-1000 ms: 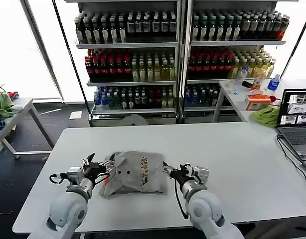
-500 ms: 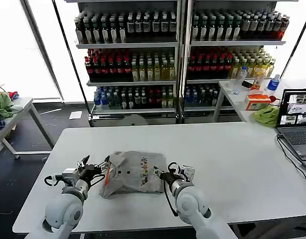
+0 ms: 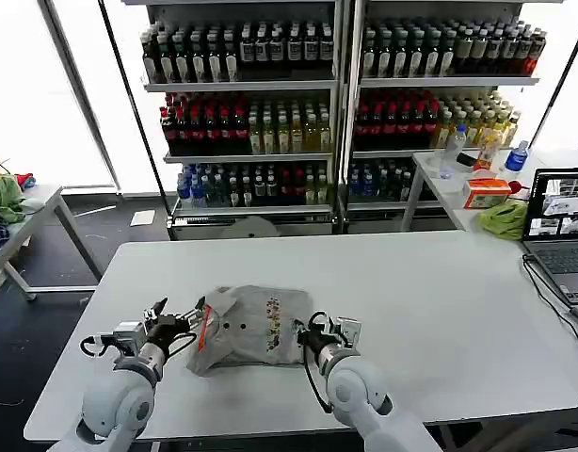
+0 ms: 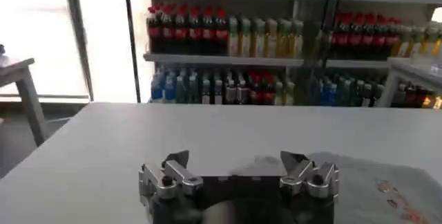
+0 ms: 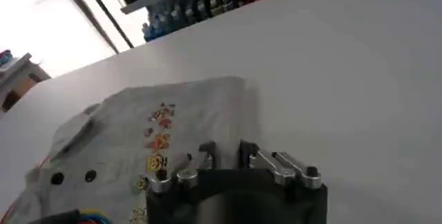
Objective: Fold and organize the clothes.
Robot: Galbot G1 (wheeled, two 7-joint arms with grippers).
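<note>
Flanking the shirt, our left tool hovers open at the collar side and our right tool shut at its opposite edge, apparently placed for a two-sided fold. We see soft grey cotton (buttons, orange stripe, multicoloured print) lying folded on the smooth pale counter.

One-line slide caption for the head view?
Folded grey shirt on the white table, left claw and right claw flanking it, left open, right shut.
</note>
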